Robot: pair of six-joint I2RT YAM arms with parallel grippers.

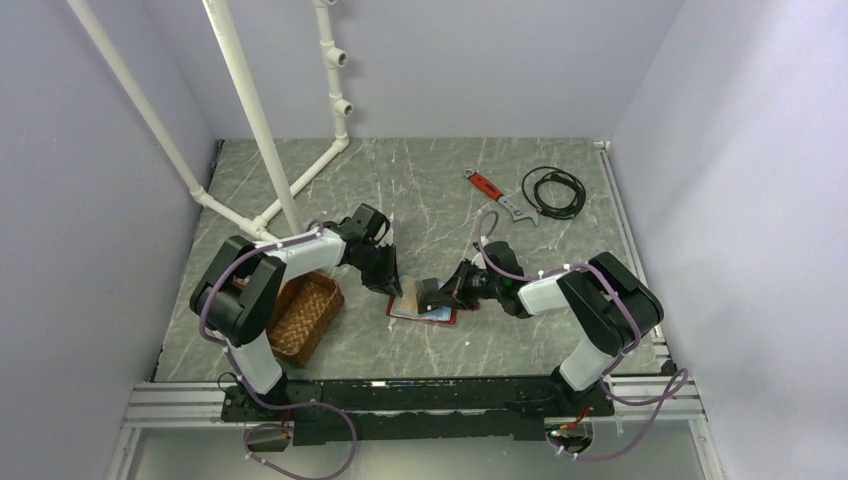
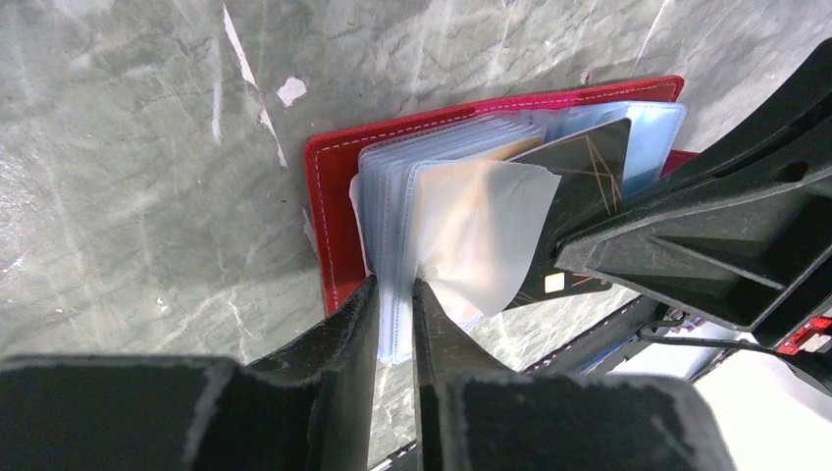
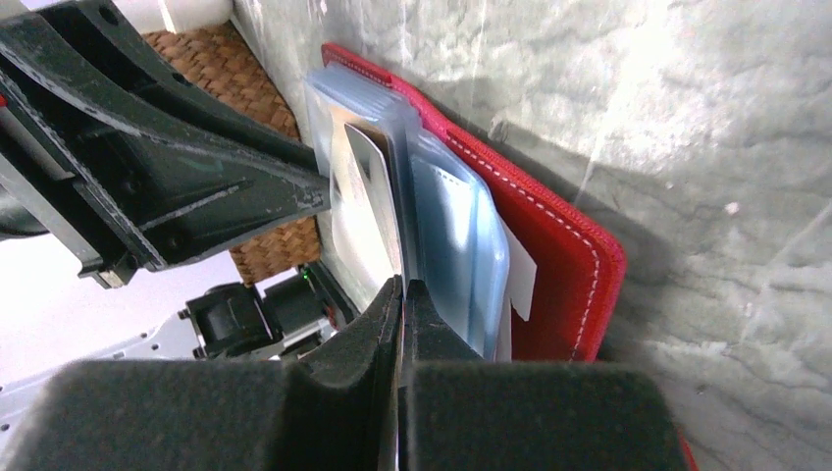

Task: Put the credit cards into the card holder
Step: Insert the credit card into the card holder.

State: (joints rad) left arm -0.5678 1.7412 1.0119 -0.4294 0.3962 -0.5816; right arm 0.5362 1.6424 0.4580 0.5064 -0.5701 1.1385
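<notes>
Holder: the red stitched folding card holder (image 2: 334,196) lies open on the grey marbled table (image 2: 118,196), between both arms.
Sleeves: its clear plastic sleeves (image 2: 388,196) stand lifted in a bunch.
Card: a dark credit card (image 2: 589,162) with gold lines, seemingly partly between the sleeves.
Left: the left gripper (image 2: 395,294) is narrow, pinching the sleeves.
Right: the right gripper (image 3: 402,294) is closed on the card.
Advice: hold the sleeves taut; slide the card straight into one pocket, without tilt.

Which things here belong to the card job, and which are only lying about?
For the job: card holder, dark card, left gripper, right gripper.
Lying about: wicker tray, wrench, black cable, white pipes.
</notes>
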